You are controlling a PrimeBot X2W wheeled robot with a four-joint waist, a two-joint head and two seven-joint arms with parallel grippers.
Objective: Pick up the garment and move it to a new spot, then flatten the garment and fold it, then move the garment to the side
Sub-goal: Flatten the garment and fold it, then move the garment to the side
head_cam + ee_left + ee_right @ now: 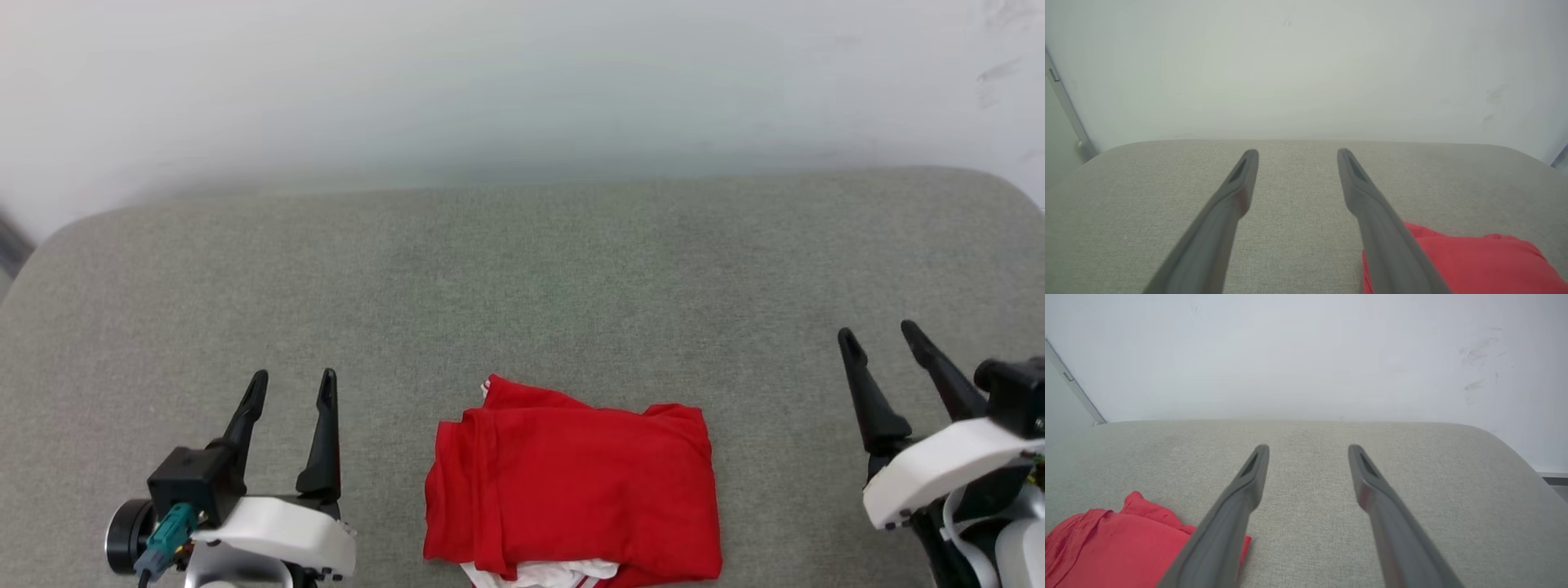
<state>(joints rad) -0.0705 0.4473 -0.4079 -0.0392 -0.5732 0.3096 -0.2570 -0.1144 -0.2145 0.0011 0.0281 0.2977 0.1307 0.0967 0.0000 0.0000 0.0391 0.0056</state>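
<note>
Garment: folded red jersey (571, 482) on the grey cushion (522, 278), between the grippers, touching neither.
Head view: white striped trim (543, 574) at its near edge.
Wrist views: a plain red corner.
Left gripper (294, 377): jaws apart, empty.
Right gripper (879, 331): jaws apart, empty.

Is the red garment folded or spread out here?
Folded: the garment lies as a compact red rectangle on the grey surface, layered edges stacked along its left side, white fabric peeking from beneath its near edge.

A grey-green fabric cushion (522, 269) (rounded corners) meets a plain pale wall (522, 82).
</note>
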